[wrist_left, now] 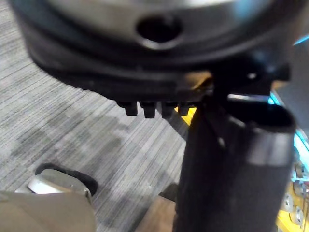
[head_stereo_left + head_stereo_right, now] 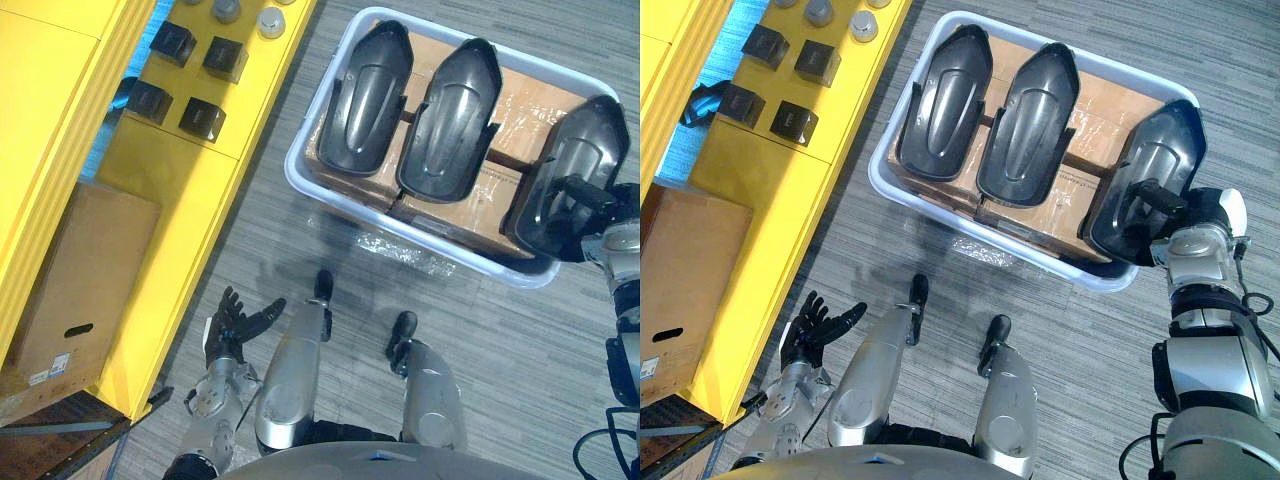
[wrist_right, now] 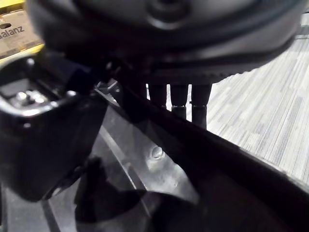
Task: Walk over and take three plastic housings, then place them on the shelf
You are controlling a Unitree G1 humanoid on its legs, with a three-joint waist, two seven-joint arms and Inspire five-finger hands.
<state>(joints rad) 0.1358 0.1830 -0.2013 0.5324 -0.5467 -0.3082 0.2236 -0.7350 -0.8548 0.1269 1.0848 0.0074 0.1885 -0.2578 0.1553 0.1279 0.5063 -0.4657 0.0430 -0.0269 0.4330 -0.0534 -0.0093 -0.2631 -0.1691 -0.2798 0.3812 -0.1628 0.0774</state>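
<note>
The right hand [image 2: 1195,215] pinches the rim of the rightmost housing [image 2: 1150,160] in the white bin [image 2: 1085,272]. The left hand [image 2: 228,335] hangs beside the yellow shelf [image 2: 170,185], its fingers [image 2: 260,320] released.

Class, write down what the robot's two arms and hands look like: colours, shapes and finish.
Both arms are silver-grey, built from rounded metallic segments with black bands at the joints. The left arm ends in a dark left hand with slim black fingers. The right arm has a pale silver wrist block, then a dark, blocky right hand.
</note>
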